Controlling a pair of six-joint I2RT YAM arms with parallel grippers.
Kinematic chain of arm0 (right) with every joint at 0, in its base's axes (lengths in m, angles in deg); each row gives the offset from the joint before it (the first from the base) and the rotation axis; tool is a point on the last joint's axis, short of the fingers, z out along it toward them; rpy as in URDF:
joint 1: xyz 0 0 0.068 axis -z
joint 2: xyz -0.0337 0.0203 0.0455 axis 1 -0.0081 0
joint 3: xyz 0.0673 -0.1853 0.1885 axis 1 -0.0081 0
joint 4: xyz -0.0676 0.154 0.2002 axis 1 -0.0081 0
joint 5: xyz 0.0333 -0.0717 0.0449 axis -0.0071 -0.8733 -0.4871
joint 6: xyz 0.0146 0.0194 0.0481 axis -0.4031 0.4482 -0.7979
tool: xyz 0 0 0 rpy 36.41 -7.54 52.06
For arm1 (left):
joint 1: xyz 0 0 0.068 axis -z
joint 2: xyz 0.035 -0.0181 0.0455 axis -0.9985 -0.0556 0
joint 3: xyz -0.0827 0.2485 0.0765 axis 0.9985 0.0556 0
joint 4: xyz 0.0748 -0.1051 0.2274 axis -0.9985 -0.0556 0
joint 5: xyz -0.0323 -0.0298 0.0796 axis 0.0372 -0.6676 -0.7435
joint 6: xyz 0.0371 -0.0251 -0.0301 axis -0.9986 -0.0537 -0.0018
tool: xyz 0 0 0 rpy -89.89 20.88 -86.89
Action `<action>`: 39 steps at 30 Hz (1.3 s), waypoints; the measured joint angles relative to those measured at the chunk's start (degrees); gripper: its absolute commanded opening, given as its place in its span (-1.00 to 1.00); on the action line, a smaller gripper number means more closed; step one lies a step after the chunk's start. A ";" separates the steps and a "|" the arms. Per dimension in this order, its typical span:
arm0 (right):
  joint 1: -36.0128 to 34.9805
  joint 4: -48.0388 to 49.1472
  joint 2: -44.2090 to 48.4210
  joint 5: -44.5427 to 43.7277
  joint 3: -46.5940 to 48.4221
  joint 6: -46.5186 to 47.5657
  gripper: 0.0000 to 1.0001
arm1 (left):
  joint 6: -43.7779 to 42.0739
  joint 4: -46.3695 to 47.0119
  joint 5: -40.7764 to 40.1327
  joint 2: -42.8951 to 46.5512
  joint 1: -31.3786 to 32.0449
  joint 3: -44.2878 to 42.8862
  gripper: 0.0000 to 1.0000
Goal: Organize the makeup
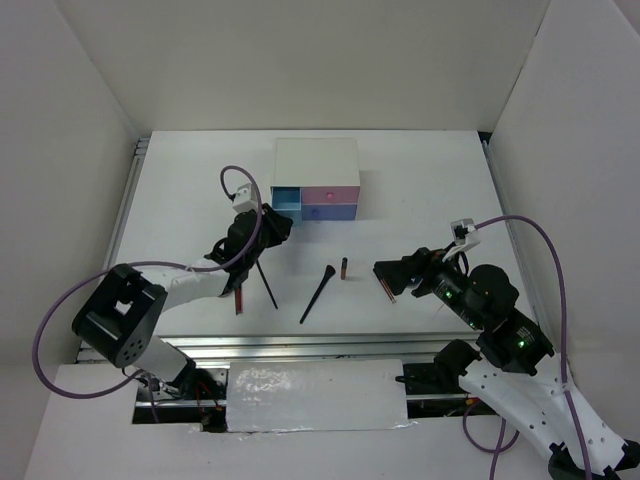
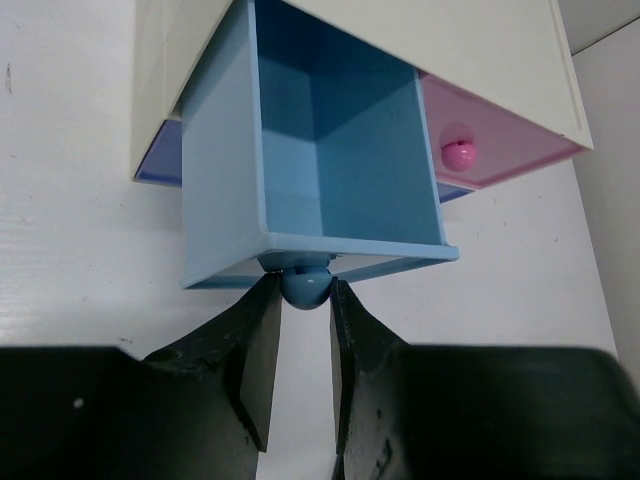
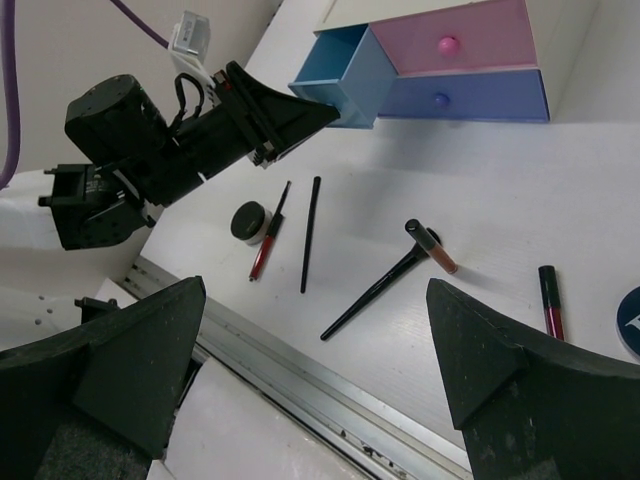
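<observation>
pinching the knob (image 2: pixel 305 283) of the open blue drawer (image 2: pixel 330 150), the left gripper (image 2: pixel 305 305) is holding it narrowly. the right gripper (image 3: pixel 315 310) is hovering wide open near the brush (image 3: pixel 375 290).

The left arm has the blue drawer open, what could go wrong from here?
The left tool grips the round blue knob of the light blue plastic drawer, already far out: pulling more could free it from the white box. The thin black pencil lies beside that arm and could get swept.
</observation>
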 measured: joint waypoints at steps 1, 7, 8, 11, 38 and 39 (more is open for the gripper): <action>0.00 0.00 0.02 0.13 -0.02 -0.04 0.99 | 0.02 -0.15 -0.24 0.28 0.22 0.26 -1.00; 0.00 0.00 0.13 0.48 -0.02 -0.09 0.99 | 0.09 -0.39 -1.49 0.63 1.16 0.85 -0.92; 0.00 0.00 0.13 0.57 -0.02 -0.09 0.99 | 0.09 -0.39 -1.66 0.66 1.20 0.85 -0.91; 0.00 0.00 0.13 0.63 -0.02 -0.09 0.99 | 0.24 -0.68 -2.10 1.44 1.51 1.31 -0.68; -0.02 1.90 -1.31 2.73 -1.22 -0.57 0.99 | 1.27 -3.39 -4.04 8.31 5.40 5.09 0.99; -0.02 2.05 -1.42 2.80 -1.22 -0.57 0.99 | 1.22 -3.76 -4.35 8.68 5.92 5.09 0.99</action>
